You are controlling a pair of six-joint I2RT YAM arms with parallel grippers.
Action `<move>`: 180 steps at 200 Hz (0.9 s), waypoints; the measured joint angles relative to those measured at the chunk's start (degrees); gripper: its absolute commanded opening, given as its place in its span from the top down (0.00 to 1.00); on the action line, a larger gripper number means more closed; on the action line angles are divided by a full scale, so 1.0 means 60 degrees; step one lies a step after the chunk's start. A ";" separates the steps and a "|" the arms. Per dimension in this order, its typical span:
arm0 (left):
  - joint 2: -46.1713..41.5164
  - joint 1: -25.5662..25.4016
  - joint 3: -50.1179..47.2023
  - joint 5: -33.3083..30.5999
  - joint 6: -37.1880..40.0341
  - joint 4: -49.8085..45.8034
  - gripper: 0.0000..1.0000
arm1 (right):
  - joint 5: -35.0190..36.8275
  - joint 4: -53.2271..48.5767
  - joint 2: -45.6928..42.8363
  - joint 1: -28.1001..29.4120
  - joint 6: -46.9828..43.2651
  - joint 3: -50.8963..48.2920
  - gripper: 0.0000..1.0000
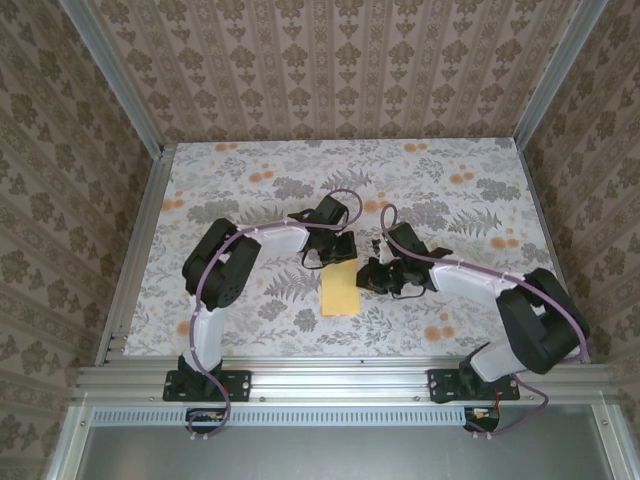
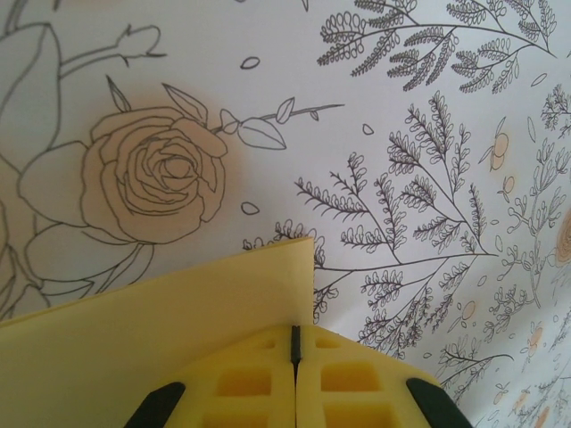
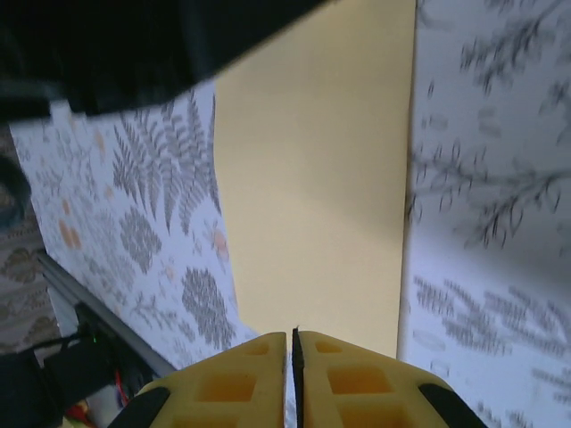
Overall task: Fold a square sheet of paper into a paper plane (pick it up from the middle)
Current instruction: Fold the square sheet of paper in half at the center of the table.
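Paper [image 1: 340,293] | flat, ahead of closed left pincer [image 2: 294,337] | possibly touching tips

Sheet of paper [image 1: 340,293]: far end lying hidden under left gripper [image 1: 338,258]; folds showing too small for reading from above. Left wrist view: sheet running off left and bottom edges, closed fingers covering near part; whether pinching paper, unclear. Right wrist view: dark shape [image 3: 116,53], blurring badly, masking sheet's far end; right gripper [image 3: 293,337], fingers slightly apart, covering near edge; tablecloth [image 3: 491,223] print smearing at right.
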 measured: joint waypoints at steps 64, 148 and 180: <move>0.0007 0.0055 0.0000 0.0142 -0.0073 0.0000 0.93 | 0.0586 0.0790 0.1621 -0.0175 0.0251 0.0568 0.88; 0.0025 0.0066 0.0000 0.0215 -0.0138 0.0011 0.93 | 0.0674 0.1501 0.2404 -0.0200 0.0579 0.0721 0.88; 0.0040 0.0117 0.0000 0.0280 -0.0138 0.0025 0.94 | 0.0594 0.1548 0.2175 -0.0157 0.0601 0.0372 0.87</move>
